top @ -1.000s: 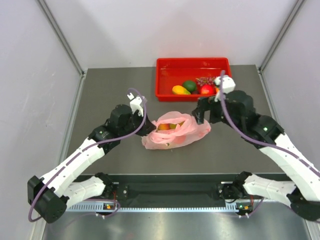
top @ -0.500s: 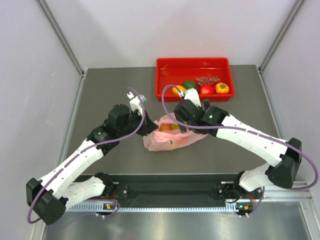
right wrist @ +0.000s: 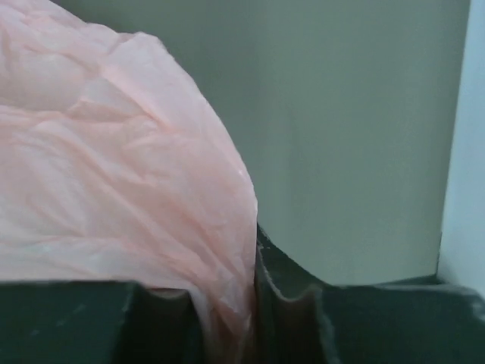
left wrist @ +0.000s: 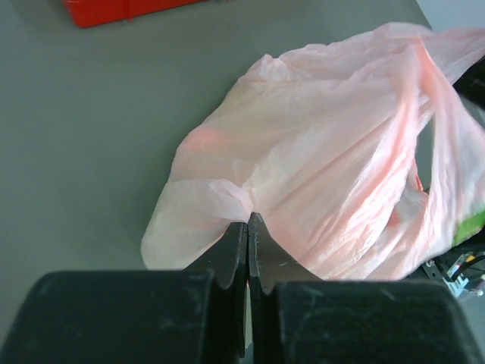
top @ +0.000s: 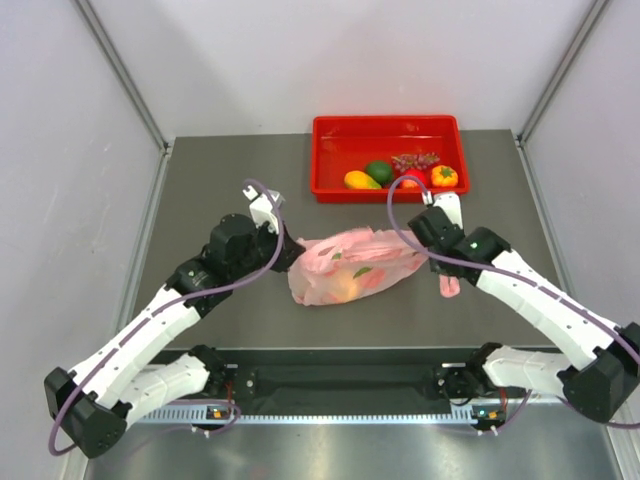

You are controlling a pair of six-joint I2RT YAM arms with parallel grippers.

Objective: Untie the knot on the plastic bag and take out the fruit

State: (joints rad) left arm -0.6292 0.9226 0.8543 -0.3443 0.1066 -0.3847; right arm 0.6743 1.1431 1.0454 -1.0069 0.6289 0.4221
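So, at the left end of the plastic bag (top: 345, 262) we have our left hand (left wrist: 248, 225). Its two fingers are pressed flat together, with a pinch of the pink film caught at their tips. The bag hangs over the grey bench (top: 220, 190), stretched between our two hands, crinkled and partly see-through.

Through its skin we make out the fruit (top: 345, 289): a yellowish lump low in the bag's left half and a green patch just right of it. The plastic blurs the rest too much to name, and we cannot pick out the knot in any view.

Behind the bag and clear of it stands a red tray (top: 385, 122). It holds a yellow-orange oval fruit (top: 360, 180), a dark green round fruit (top: 378, 171), a bunch of grapes (top: 412, 160) and an orange fruit (top: 444, 176).

At the bag's right end is our right hand (right wrist: 227, 299). Its fingers are drawn close with a bunch of the pink plastic pulled down between them, so it has hold of the bag. Just past the right arm, on the side away from the bag, a pink strip (top: 449, 287) of the same plastic hangs toward the bench.
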